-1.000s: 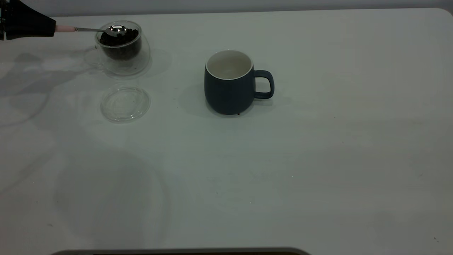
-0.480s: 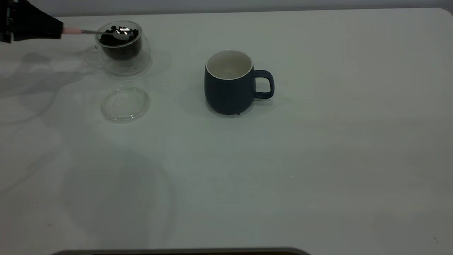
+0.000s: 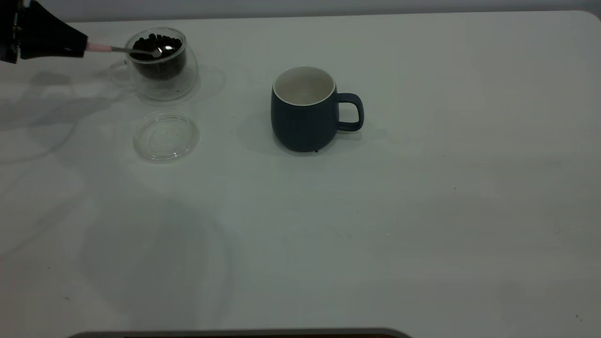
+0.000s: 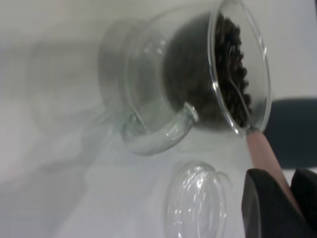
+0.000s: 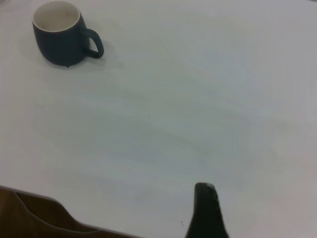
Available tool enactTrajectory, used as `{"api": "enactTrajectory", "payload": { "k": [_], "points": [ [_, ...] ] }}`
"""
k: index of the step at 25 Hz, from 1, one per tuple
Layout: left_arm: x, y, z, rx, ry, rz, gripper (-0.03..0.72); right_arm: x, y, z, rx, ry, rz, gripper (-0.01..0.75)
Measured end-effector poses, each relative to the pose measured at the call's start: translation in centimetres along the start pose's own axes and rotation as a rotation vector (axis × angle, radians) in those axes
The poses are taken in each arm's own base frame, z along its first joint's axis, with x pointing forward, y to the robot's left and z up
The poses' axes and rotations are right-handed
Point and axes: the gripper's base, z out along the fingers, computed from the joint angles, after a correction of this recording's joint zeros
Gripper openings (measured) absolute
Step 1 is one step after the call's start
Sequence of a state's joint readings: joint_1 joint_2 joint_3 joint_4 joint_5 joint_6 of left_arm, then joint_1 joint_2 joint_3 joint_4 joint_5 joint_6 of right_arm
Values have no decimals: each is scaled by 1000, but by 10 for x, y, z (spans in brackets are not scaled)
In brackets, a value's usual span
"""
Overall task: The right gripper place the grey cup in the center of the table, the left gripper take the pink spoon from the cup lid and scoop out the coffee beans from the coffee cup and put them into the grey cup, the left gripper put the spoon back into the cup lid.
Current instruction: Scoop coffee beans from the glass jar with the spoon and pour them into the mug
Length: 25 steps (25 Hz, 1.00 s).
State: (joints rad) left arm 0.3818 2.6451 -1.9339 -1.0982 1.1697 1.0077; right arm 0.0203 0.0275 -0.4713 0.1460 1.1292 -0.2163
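The clear glass coffee cup (image 3: 162, 70) stands at the far left of the table (image 3: 422, 211), filled with dark coffee beans (image 3: 157, 42). My left gripper (image 3: 80, 47) reaches in from the left edge, shut on the pink spoon (image 3: 99, 47) by its handle. The metal bowl dips among the beans. In the left wrist view the handle (image 4: 260, 148) runs from the black fingers (image 4: 262, 203) over the cup's rim (image 4: 218, 94). The cup lid (image 3: 165, 137) lies bare just in front of the glass cup. The grey cup (image 3: 304, 115) stands upright mid-table, handle to the right, white inside showing nothing. The right gripper (image 5: 207, 210) hangs far from it.
The table's near edge (image 5: 44, 213) shows in the right wrist view. A dark strip (image 3: 239, 334) lies along the bottom of the exterior view. Bare white tabletop spreads in front of and to the right of the grey cup.
My left gripper has moved right and slightly down. The spoon bowl went from resting over the beans to dipping into them. The grey cup and lid stayed put.
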Motion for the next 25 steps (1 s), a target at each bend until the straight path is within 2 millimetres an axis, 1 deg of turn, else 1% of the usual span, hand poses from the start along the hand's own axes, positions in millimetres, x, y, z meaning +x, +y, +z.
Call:
{"api": "enactTrajectory", "payload": {
  "k": [2, 8, 16, 25],
  "points": [
    [0, 2, -4, 2, -17, -39, 127, 0, 0, 0, 0, 0, 0, 588],
    [-1, 2, -5, 6, -26, -113, 127, 0, 0, 0, 0, 0, 0, 588],
    [-1, 2, -5, 6, -26, -138, 127, 0, 0, 0, 0, 0, 0, 588],
    [-1, 2, -5, 13, -31, -224, 127, 0, 0, 0, 0, 0, 0, 588]
  ]
}}
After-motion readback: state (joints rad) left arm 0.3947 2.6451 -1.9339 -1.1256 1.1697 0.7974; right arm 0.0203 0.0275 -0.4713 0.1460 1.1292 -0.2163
